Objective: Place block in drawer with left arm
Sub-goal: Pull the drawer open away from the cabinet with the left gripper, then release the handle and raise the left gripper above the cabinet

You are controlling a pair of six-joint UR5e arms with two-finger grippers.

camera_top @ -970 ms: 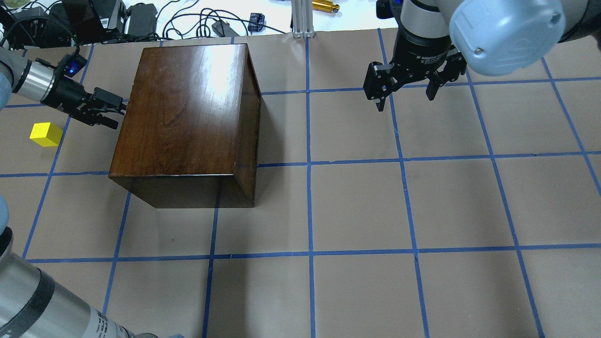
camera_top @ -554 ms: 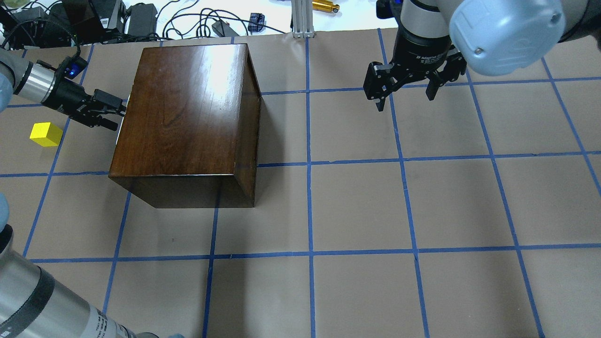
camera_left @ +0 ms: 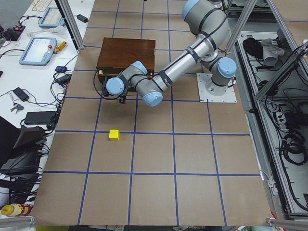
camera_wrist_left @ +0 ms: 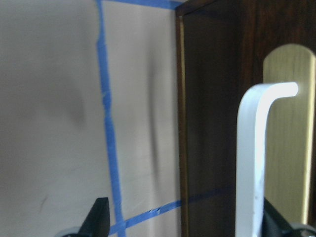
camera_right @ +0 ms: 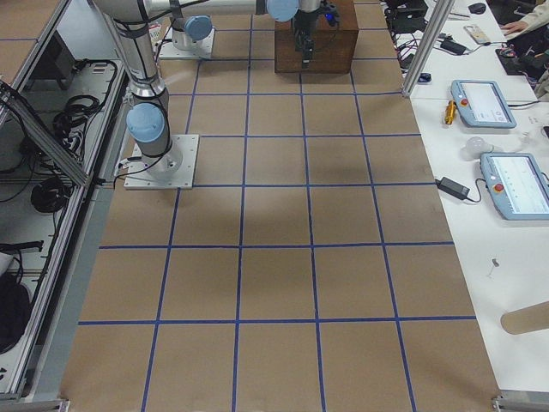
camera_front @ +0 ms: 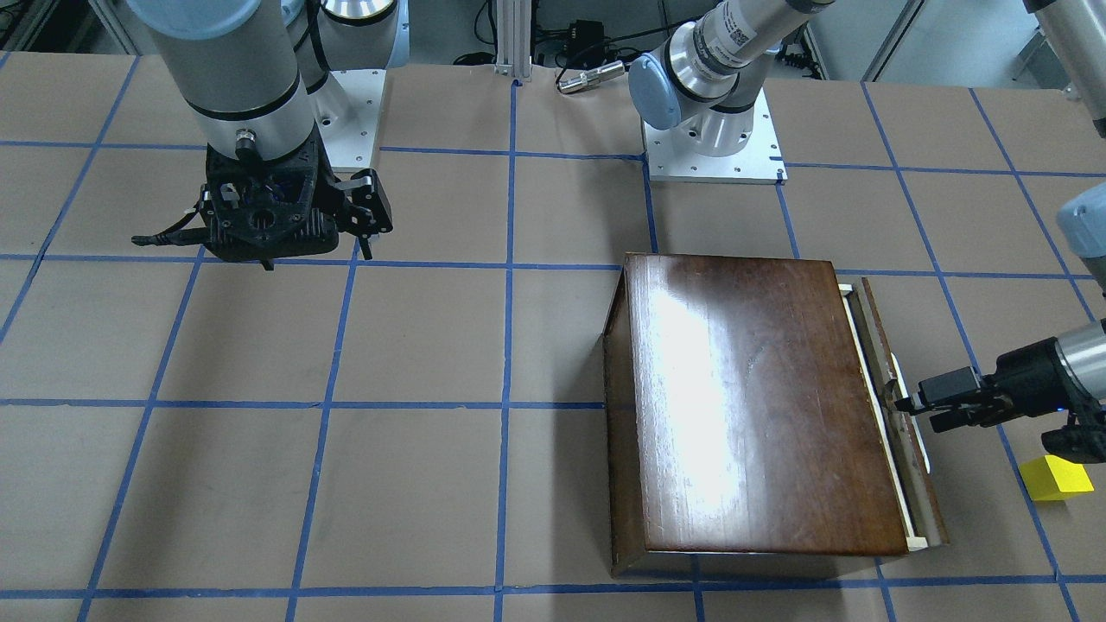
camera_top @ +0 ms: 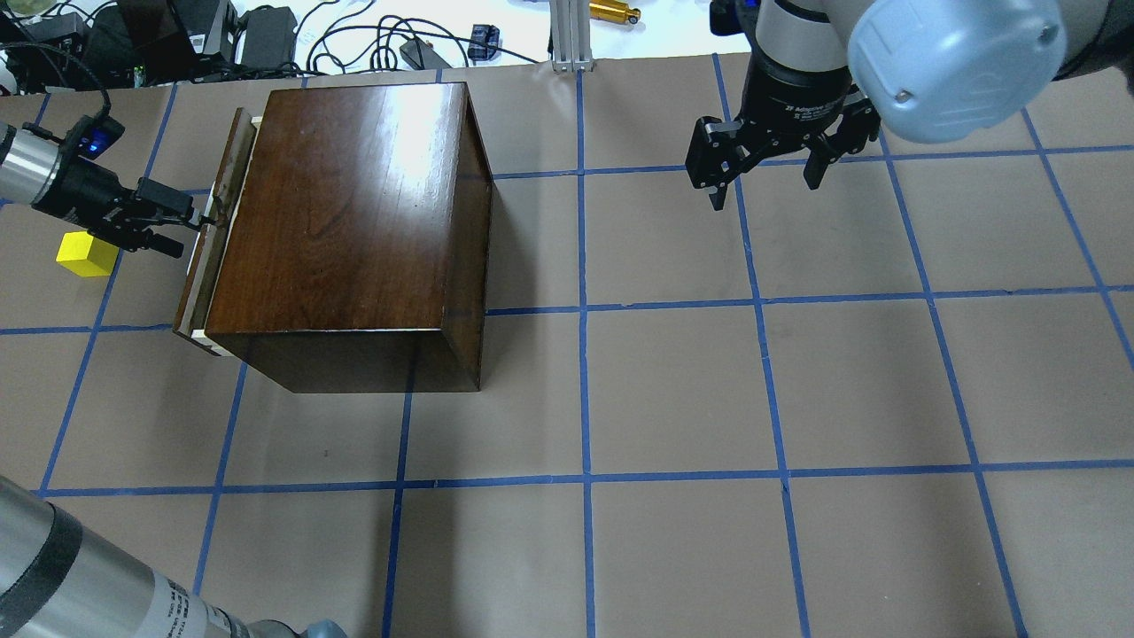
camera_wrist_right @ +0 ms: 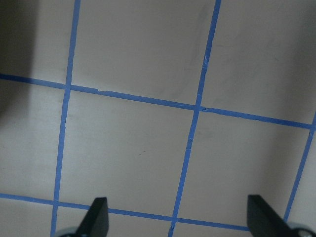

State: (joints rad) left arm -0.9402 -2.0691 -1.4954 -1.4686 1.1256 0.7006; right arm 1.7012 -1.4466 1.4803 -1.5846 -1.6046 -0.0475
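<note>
The yellow block (camera_top: 87, 253) lies on the brown table left of the dark wooden cabinet (camera_top: 354, 204), and shows in the front view (camera_front: 1054, 478). The drawer (camera_top: 197, 266) stands a little way out of the cabinet's left face, with a pale wood strip behind its dark front (camera_front: 903, 449). My left gripper (camera_top: 188, 229) is at the drawer front, jaws apart, with one finger at the metal pull (camera_wrist_left: 252, 148). The block is just behind this gripper, untouched. My right gripper (camera_top: 764, 190) hangs open and empty above the far right of the table.
Cables, power bricks and an aluminium post (camera_top: 571, 35) line the far table edge. The left arm's base plate (camera_front: 713, 160) is bolted in front of the cabinet. Blue tape lines grid the brown table (camera_top: 673, 390).
My left gripper has moved left, and the drawer has come out of the cabinet with it. The block and the right arm have not moved.
</note>
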